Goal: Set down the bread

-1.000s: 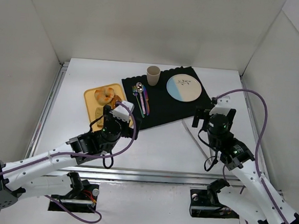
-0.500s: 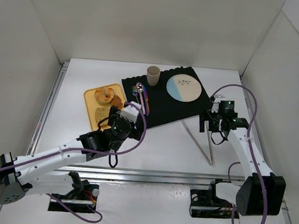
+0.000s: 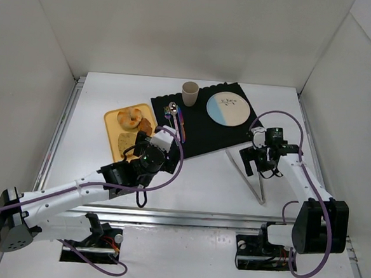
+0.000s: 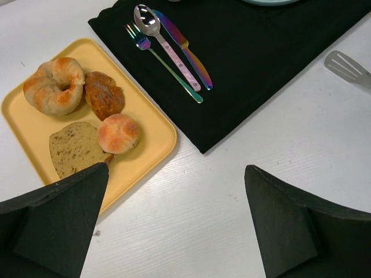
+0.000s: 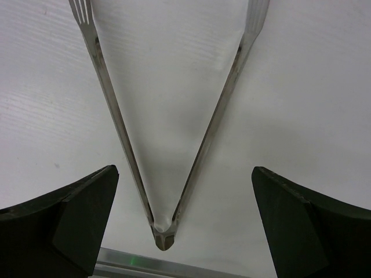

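Note:
The bread [image 4: 118,132], a small round golden bun with a paler top, lies on the yellow tray [image 4: 152,132] beside a bread slice. In the top view my left wrist hides it. My left gripper [image 4: 177,168] is open and empty above the bare table just right of the tray's near corner [image 3: 162,139]. The round plate [image 3: 228,109] sits on the black mat [image 3: 205,131]. My right gripper [image 3: 255,158] is open and empty, and its fingers are above the middle of the metal tongs [image 5: 164,234].
On the tray are a ring-shaped pastry [image 4: 55,85], a dark brown piece [image 4: 104,94] and a bread slice [image 4: 74,149]. A spoon, fork and knife [image 4: 168,52] lie on the mat, and a beige cup [image 3: 189,93] stands at its back. White walls enclose the table.
My right gripper has swung round and dropped over the middle of the tongs. My left gripper sank a little, then held still.

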`<action>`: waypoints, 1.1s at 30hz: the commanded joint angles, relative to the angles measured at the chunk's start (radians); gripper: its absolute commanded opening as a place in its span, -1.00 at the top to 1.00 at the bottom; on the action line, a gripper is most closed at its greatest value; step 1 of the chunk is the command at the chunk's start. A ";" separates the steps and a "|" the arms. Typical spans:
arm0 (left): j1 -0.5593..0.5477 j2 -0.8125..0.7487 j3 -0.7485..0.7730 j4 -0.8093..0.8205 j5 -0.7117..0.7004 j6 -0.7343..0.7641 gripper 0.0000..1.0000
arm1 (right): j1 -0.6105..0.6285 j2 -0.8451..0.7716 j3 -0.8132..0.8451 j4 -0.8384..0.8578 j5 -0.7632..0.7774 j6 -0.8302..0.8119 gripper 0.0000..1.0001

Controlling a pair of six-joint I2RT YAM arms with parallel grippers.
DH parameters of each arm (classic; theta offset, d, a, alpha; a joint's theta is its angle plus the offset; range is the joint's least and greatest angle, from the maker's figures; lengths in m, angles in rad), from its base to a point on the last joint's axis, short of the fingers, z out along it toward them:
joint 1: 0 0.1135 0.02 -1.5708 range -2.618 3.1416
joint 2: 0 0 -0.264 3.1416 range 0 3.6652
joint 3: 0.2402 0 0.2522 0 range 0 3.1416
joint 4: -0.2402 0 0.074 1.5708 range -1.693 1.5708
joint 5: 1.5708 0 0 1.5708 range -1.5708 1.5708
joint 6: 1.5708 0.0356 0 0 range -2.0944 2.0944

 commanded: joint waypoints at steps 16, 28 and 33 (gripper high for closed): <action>0.005 -0.010 0.064 0.028 -0.032 -0.007 -0.99 | 0.068 0.042 -0.055 0.016 0.004 -0.121 -0.96; 0.005 0.009 0.073 0.024 -0.038 -0.008 -0.99 | 0.085 0.165 -0.034 0.016 0.042 -0.118 -0.96; 0.005 0.016 0.079 0.015 -0.038 -0.010 -0.98 | 0.086 0.183 -0.025 0.016 0.048 -0.115 -0.96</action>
